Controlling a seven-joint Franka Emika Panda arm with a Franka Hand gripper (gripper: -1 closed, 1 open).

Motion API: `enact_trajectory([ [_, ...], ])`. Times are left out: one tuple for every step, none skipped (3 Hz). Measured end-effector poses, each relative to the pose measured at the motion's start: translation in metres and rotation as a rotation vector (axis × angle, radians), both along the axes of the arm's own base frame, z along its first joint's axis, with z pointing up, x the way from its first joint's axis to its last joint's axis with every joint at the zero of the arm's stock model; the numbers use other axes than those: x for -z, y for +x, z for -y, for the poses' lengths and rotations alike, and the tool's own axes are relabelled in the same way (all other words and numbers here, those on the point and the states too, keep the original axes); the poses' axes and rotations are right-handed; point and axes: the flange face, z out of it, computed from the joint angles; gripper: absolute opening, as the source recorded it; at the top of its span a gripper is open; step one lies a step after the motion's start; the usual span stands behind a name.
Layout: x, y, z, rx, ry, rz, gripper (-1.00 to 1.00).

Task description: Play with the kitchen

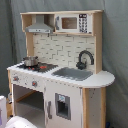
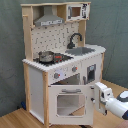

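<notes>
The kitchen (image 1: 60, 70) (image 2: 60, 60) is a tall white and light-wood toy with a grey range hood (image 1: 39, 26), a microwave (image 1: 70, 22), a black faucet (image 1: 85, 59) and a grey sink (image 1: 74, 73). A small metal pot (image 2: 46, 56) sits on the stovetop. The windowed oven door (image 2: 70, 102) stands swung open towards the front in the second exterior view. My gripper (image 2: 98, 95) is at the door's free right edge, level with its upper half, on the white arm (image 2: 117, 106). In the first exterior view the oven cavity (image 1: 30, 102) is open and pale.
A grey curtain (image 2: 115, 30) hangs behind the kitchen. The wooden floor (image 2: 15, 119) shows at the lower left of the second exterior view. A white rounded shape (image 1: 17, 122) fills the bottom left corner of the first exterior view.
</notes>
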Motion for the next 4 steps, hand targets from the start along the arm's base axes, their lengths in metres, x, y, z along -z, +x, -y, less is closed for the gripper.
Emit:
enact_trajectory([
  [0.002, 0.021, 0.001, -0.018, -0.003, -0.027, 1.0],
  [0.002, 0.037, -0.004, -0.056, -0.009, -0.057, 1.0],
  [0.004, 0.057, -0.009, -0.08, -0.018, -0.084, 1.0],
  [0.003, 0.079, -0.016, -0.089, -0.032, -0.104, 1.0],
])
